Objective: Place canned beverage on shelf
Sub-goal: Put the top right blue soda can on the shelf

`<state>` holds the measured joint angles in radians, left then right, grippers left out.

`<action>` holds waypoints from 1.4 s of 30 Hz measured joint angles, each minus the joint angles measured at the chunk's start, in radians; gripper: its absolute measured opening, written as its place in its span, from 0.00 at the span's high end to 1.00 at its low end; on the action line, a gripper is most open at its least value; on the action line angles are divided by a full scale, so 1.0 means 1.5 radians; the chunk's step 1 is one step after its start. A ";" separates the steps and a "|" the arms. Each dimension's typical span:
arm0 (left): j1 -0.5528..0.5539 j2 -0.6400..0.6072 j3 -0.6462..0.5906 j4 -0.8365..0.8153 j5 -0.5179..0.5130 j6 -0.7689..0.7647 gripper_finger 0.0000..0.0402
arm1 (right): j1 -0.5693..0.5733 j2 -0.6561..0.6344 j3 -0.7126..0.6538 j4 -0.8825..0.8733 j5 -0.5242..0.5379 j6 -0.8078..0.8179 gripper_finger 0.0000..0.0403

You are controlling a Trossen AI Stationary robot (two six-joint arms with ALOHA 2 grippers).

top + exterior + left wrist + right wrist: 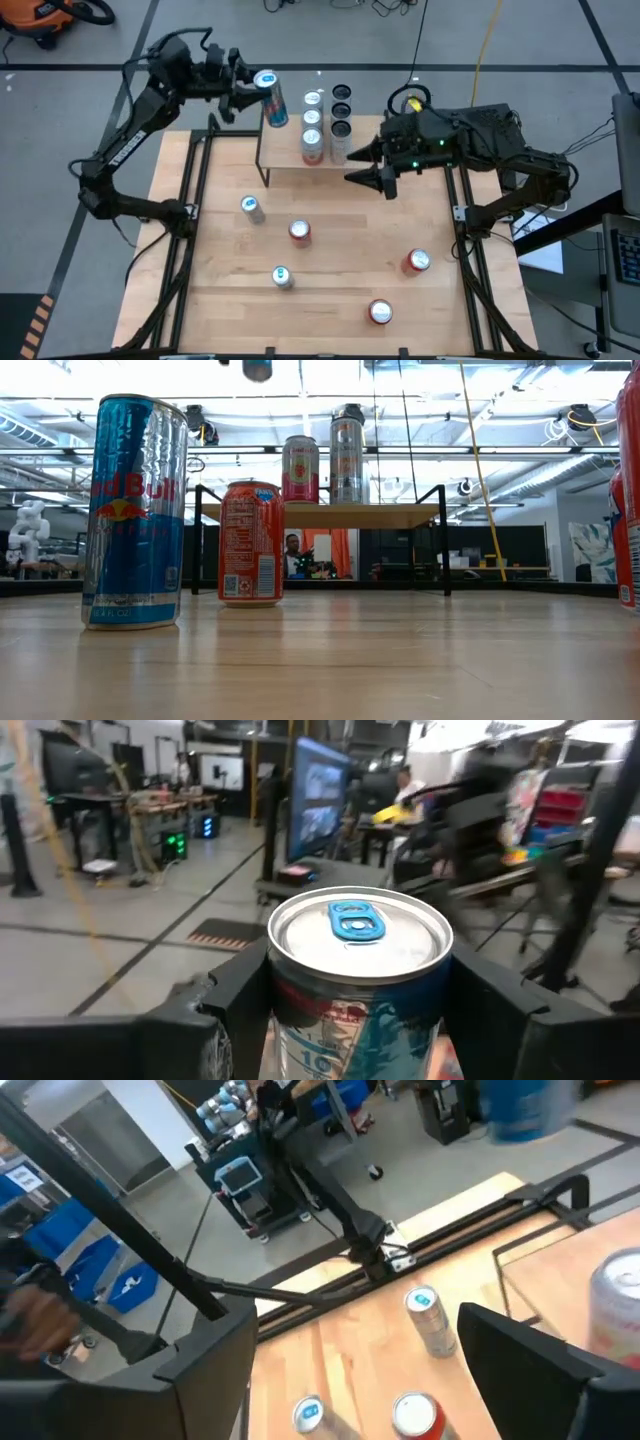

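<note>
the left hand (250,88) pinches a blue can (270,98) between its fingers and holds it in the air at the shelf's (283,157) far left end, above the top and tilted a little. in the left wrist view the can (358,970) sits square between both fingers, so the grip looks sound.

to do this step well, i judge the can should be brought upright first, then lowered straight down onto the bare wood on the left part of the shelf, and let go only once its base rests flat.

room: six cans (324,122) already stand in two rows on the shelf's right part, so the free space is on the left. the can should land inside the left and far edges, not on the rim, and clear of the nearest standing can.

the right hand (378,165) hangs spread and empty just off the shelf's right end, near those cans. five more cans (300,232) stand scattered on the desk (220,300) below, well apart from the shelf.
</note>
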<state>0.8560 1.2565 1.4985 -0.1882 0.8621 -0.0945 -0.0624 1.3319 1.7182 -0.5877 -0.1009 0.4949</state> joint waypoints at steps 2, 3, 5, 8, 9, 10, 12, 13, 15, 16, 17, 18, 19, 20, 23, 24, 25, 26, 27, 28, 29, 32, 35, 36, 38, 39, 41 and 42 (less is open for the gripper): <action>0.034 0.013 -0.014 0.003 0.025 0.004 0.42 | 0.018 0.001 -0.004 -0.007 0.012 0.012 0.20; 0.048 0.019 -0.021 0.004 0.035 0.004 0.42 | 0.026 0.001 -0.007 -0.010 0.017 0.019 0.20; 0.073 0.029 -0.032 0.005 0.051 0.004 0.42 | 0.042 0.001 -0.013 -0.011 0.025 0.034 0.20; 0.088 0.040 -0.033 0.016 0.058 0.004 0.42 | 0.063 0.001 -0.016 -0.010 0.048 0.043 0.20; 0.089 0.040 -0.033 0.019 0.056 0.005 0.42 | 0.066 0.001 -0.016 -0.009 0.050 0.042 0.20; 0.089 0.040 -0.033 0.019 0.053 0.012 0.42 | 0.068 0.001 -0.016 -0.004 0.050 0.040 0.20; 0.086 0.040 -0.033 0.024 0.035 0.022 0.42 | 0.068 -0.004 -0.016 0.005 0.050 0.032 0.20; 0.083 0.040 -0.033 0.028 0.026 0.021 0.42 | 0.066 -0.008 -0.016 0.007 0.050 0.026 0.20; 0.078 0.040 -0.033 0.033 0.005 0.020 0.42 | 0.057 -0.013 -0.016 0.031 0.050 0.008 0.20; 0.078 0.040 -0.032 0.033 -0.005 0.022 0.42 | 0.052 -0.019 -0.016 0.035 0.050 -0.003 0.20; 0.078 0.040 -0.032 0.032 -0.015 0.025 0.42 | 0.048 -0.022 -0.016 0.036 0.050 -0.014 0.20; 0.078 0.040 -0.032 0.030 -0.021 0.031 0.42 | 0.041 -0.023 -0.016 0.044 0.050 -0.025 0.20; 0.078 0.040 -0.032 0.027 -0.024 0.028 0.42 | 0.034 -0.024 -0.015 0.052 0.050 -0.034 0.20; 0.077 0.040 -0.032 0.027 -0.026 0.001 0.42 | 0.028 -0.028 -0.015 0.053 0.050 -0.044 0.20; 0.067 0.038 -0.032 0.037 -0.039 -0.061 0.41 | 0.011 -0.030 -0.016 0.069 0.050 -0.072 0.20; 0.063 0.038 -0.032 0.037 -0.040 -0.060 0.41 | 0.005 -0.031 -0.016 0.074 0.050 -0.078 0.20; 0.057 0.039 -0.032 0.036 -0.039 -0.049 0.41 | 0.000 -0.031 -0.016 0.079 0.050 -0.080 0.20; 0.053 0.039 -0.032 0.035 -0.035 -0.029 0.41 | -0.005 -0.031 -0.016 0.087 0.049 -0.081 0.20; 0.050 0.040 -0.032 0.030 -0.033 -0.001 0.40 | -0.008 -0.031 -0.016 0.092 0.049 -0.081 0.20; 0.047 0.040 -0.032 0.027 -0.031 0.027 0.40 | -0.012 -0.030 -0.016 0.096 0.049 -0.078 0.20; 0.047 0.040 -0.032 0.025 -0.029 0.055 0.40 | -0.014 -0.030 -0.016 0.103 0.049 -0.076 0.20; 0.063 0.042 -0.032 0.010 -0.028 0.123 0.40 | -0.015 -0.030 -0.016 0.113 0.051 -0.062 0.20; 0.096 0.052 -0.040 0.013 -0.003 0.158 0.40 | -0.014 -0.030 -0.016 0.114 0.051 -0.035 0.20; 0.108 0.054 -0.048 0.016 0.012 0.166 0.40 | -0.014 -0.030 -0.016 0.114 0.051 -0.028 0.20; 0.131 0.061 -0.074 0.039 0.039 0.172 0.40 | -0.013 -0.030 -0.016 0.114 0.053 -0.015 0.20; 0.140 0.067 -0.087 0.055 0.052 0.171 0.40 | -0.011 -0.030 -0.016 0.114 0.054 -0.007 0.20; 0.150 0.080 -0.111 0.100 0.073 0.151 0.40 | -0.009 -0.028 -0.016 0.114 0.068 -0.001 0.20; 0.153 0.086 -0.122 0.126 0.081 0.138 0.40 | -0.009 -0.028 -0.016 0.114 0.070 -0.001 0.20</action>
<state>1.0854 1.3848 1.3161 0.0012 0.9841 0.1131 -0.0760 1.2904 1.6947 -0.4168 0.0040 0.4932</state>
